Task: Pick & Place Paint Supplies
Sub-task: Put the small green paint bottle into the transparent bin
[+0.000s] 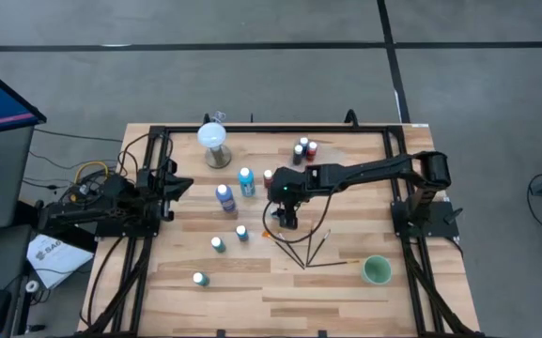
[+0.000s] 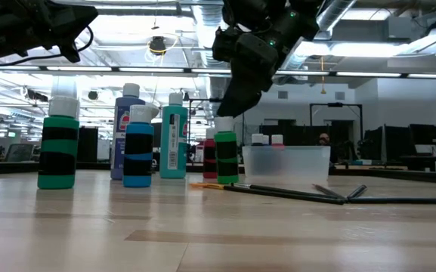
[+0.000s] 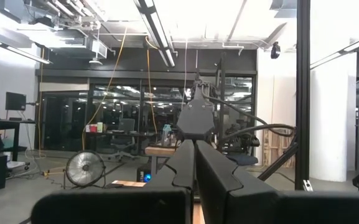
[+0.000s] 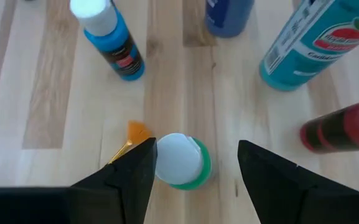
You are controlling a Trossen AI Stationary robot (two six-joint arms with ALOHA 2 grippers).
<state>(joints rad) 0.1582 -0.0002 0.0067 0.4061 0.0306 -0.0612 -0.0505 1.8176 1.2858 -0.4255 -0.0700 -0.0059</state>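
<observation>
- The right gripper (image 4: 195, 165) hangs over the middle of the table with its fingers spread wide and nothing between them yet.
- Straight below it, nearly centred in the gap, stands a small green paint bottle (image 4: 182, 162) — upright, white cap facing up, one finger close beside the cap and the other a little further off.
- An orange-tipped brush (image 4: 131, 138) lies just beside that bottle, its bristles near the closer finger; a careless descent could pin it.
- Ahead of the gripper stand a light-blue bottle (image 4: 114, 40) and a tall teal bottle (image 4: 310, 43); a dark red bottle (image 4: 341, 127) stands off to one side, near but apart.
- Handling, as I judge it: the bottle looks light, of stiff plastic with a smooth, somewhat slippery wall, and narrow enough to tip if nudged off-centre. Best hold — across the body just under the cap, fingers squared to it.
- Thin dark brushes (image 1: 313, 246) lie loose on the wood on the gripper's outer side, with a green cup (image 1: 376, 270) beyond them.
- The left gripper (image 1: 178, 183) waits at the table's left edge, fingers pressed together on nothing.
</observation>
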